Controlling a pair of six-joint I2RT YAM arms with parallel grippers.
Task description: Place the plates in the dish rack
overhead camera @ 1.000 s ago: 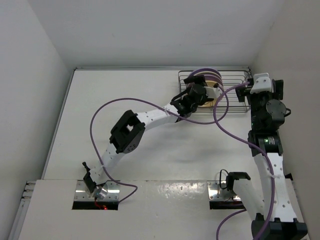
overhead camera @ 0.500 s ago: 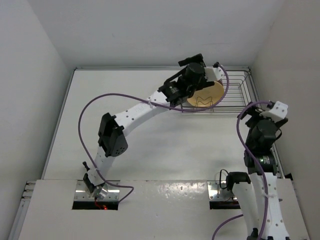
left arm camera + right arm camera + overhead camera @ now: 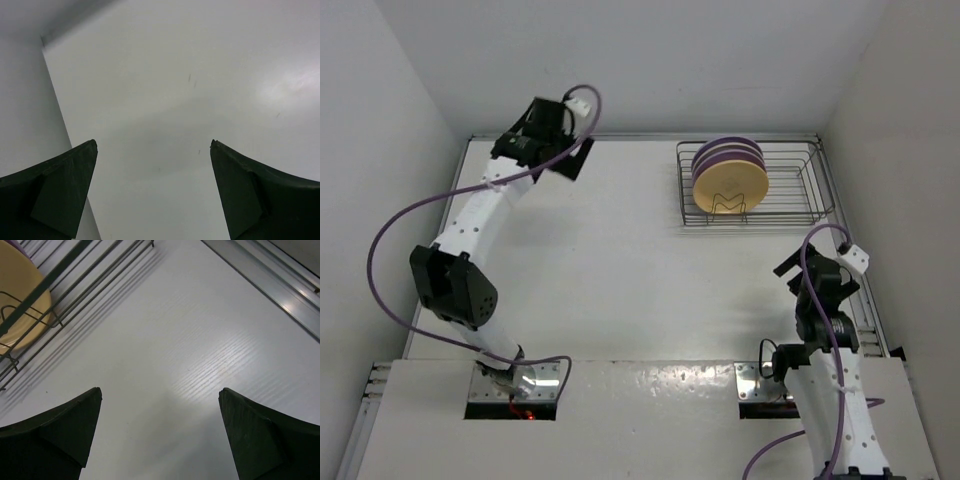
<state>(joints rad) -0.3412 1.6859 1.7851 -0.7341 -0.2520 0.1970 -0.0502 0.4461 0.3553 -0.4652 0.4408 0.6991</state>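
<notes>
Plates on edge in the dish rack, both arms well away from it.

Nearest, the right gripper point(image 3: 160, 390) hangs over the bare table point(image 3: 620, 260) near its right edge, its jaws spread wide with nothing between them. Farther back, the dish rack point(image 3: 805, 216) sits at the table's far right. The plates point(image 3: 728, 178) stand on edge in its left half, packed face to face, with the orange-yellow plate point(image 3: 728, 192) at the front (a wire divider point(image 3: 730, 203) crosses its face) and the lavender plates point(image 3: 724, 148) behind it. At the far left corner, well apart from the rack, the left gripper point(image 3: 152, 145) points at the table beside the wall point(image 3: 25, 100), jaws likewise parted and empty.
</notes>
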